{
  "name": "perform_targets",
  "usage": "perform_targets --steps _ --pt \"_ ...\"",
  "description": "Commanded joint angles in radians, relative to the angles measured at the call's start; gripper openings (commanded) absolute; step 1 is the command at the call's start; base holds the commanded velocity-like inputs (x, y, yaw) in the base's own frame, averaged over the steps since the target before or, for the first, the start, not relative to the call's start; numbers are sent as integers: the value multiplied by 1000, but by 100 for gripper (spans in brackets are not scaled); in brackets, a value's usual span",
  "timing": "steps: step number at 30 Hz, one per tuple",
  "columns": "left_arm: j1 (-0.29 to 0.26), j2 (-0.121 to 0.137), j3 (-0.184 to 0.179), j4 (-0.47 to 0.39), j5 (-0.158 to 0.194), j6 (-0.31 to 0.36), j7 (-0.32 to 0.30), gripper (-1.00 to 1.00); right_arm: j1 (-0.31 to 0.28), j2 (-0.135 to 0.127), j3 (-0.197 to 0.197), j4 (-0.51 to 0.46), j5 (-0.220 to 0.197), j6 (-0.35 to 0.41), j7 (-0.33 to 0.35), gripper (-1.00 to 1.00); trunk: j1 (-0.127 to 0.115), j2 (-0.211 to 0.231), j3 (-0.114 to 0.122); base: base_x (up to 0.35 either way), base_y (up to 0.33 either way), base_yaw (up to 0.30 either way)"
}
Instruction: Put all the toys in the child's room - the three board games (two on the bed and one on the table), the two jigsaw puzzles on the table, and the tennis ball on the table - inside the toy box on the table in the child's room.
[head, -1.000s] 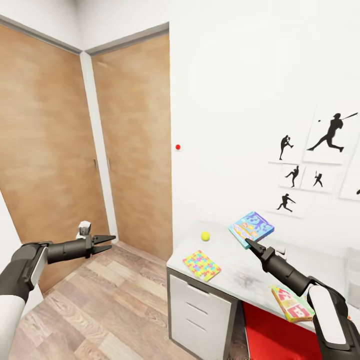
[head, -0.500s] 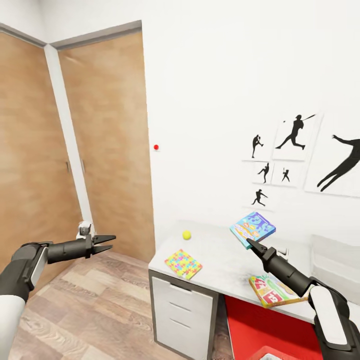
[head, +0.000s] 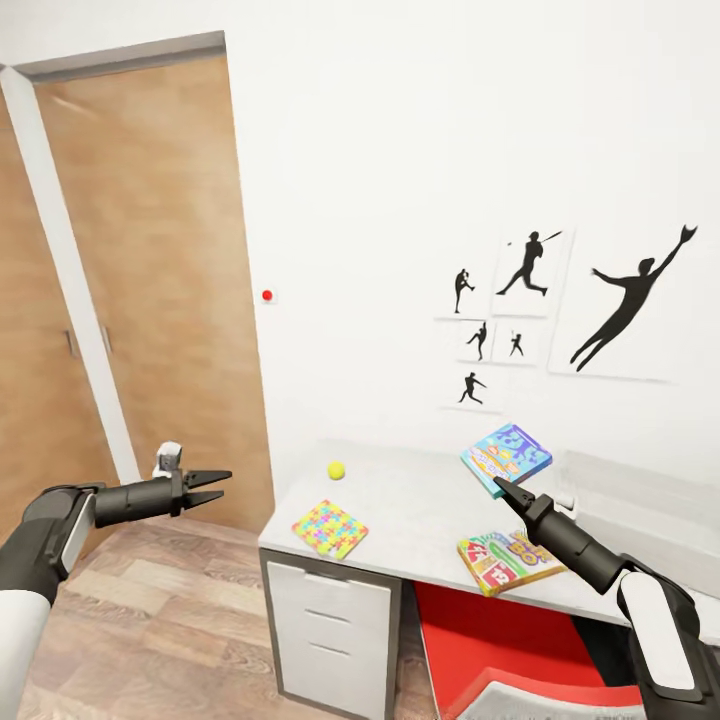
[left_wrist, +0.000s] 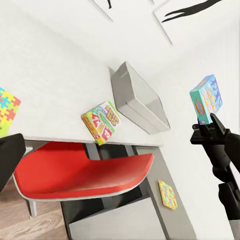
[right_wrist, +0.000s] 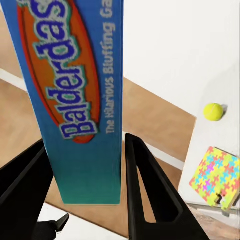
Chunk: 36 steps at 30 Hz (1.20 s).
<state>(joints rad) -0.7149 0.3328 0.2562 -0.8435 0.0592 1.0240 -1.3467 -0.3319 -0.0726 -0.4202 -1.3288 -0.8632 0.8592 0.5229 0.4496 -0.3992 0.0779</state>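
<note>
Right gripper (head: 497, 487) clamps the blue game (head: 506, 456) by its lower edge, lifted clear above the table (head: 420, 510); in the right wrist view its fingers (right_wrist: 145, 185) bracket the box edge (right_wrist: 80, 95), title cut off at the frame top. Left gripper (head: 215, 484) hangs over the floor (head: 150, 620), jaws wide open, empty. On the table: ball (head: 336, 469) near the wall, puzzle (head: 330, 528) at the front edge, Skip-Bo (head: 508, 561) partly behind the right arm. Toy box (left_wrist: 137, 100) lies toward the table's far end; in the head view it is pale, hard to make out. Second puzzle (left_wrist: 167, 194) sits on the lower top.
</note>
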Motion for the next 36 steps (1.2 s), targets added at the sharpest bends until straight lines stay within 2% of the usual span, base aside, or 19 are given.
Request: perform_targets --steps 1,36 --pt "0 1 0 0 2 10 -2 100 -1 0 -2 0 -5 7 3 -100 0 -1 0 0 0 -276" --pt "0 3 -2 0 9 10 -3 100 -1 0 -7 7 -5 6 3 -100 0 -1 0 0 0 -277"
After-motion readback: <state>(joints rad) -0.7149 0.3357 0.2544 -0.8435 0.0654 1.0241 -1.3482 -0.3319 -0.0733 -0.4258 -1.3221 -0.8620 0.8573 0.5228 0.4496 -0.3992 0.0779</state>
